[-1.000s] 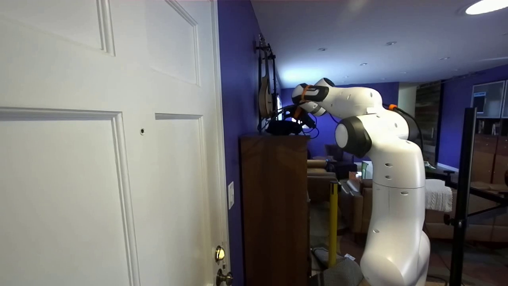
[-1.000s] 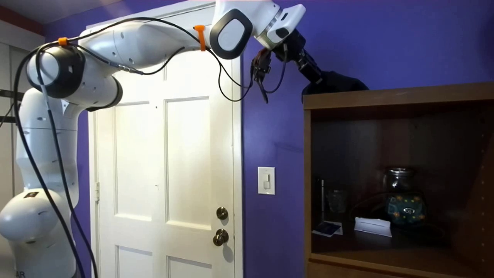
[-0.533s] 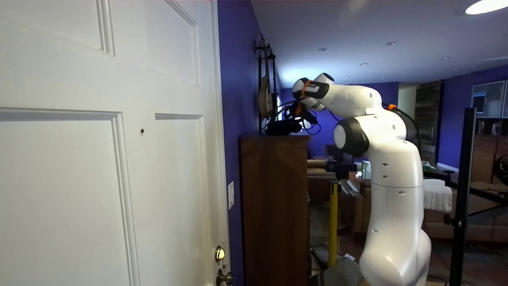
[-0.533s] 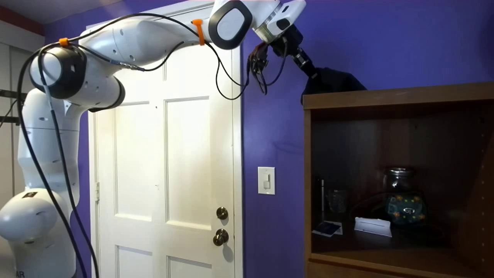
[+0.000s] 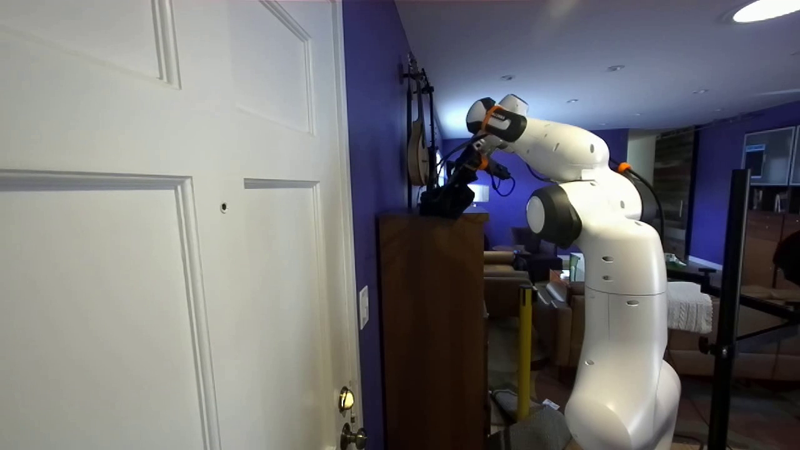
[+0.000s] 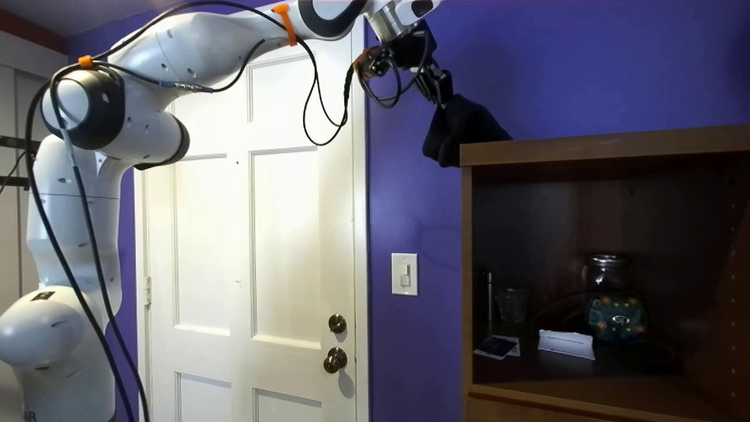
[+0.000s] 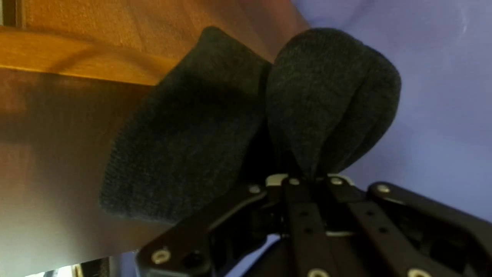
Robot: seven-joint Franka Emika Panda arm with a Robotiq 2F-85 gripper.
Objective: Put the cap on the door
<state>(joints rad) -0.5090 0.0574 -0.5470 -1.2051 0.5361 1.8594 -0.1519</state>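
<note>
Count one hand [image 7: 312, 180] at the end of one white arm [image 5: 625, 262], with two fingers [image 7: 298, 204] closed on a pinched fold of one black cap [image 6: 459, 130]. See the cap largest in the wrist view, bunched just beyond the fingertips and split into two lobes: one broad flap, one rounded bulge. In both exterior views, find it at the top of one brown cabinet [image 6: 603, 142], at the end nearest the door [image 6: 243, 246], sagging partly past the edge. Cannot tell whether touching the cabinet or just clear of it.

Count one white door, apart from the cap, with purple wall [image 6: 422, 205] and one light switch [image 6: 404, 274] in between. On it, count two metal fittings: one knob [image 6: 335, 360], with one deadbolt [image 6: 337, 323] above. Note also one small dark spot [image 5: 224, 207] between its raised mouldings.

Along the arm in an exterior view, pick out two orange straps [image 6: 285, 24].

Inside the cabinet, count one lidded jar [image 6: 606, 272], one flowered bag [image 6: 618, 316], one glass [image 6: 511, 305] and one white folded card [image 6: 566, 344].

In an exterior view, add one guitar [image 5: 417, 153] hung on the wall, one yellow post [image 5: 524, 350] to the right of the cabinet, and one white throw [image 5: 690, 306] behind the arm.
</note>
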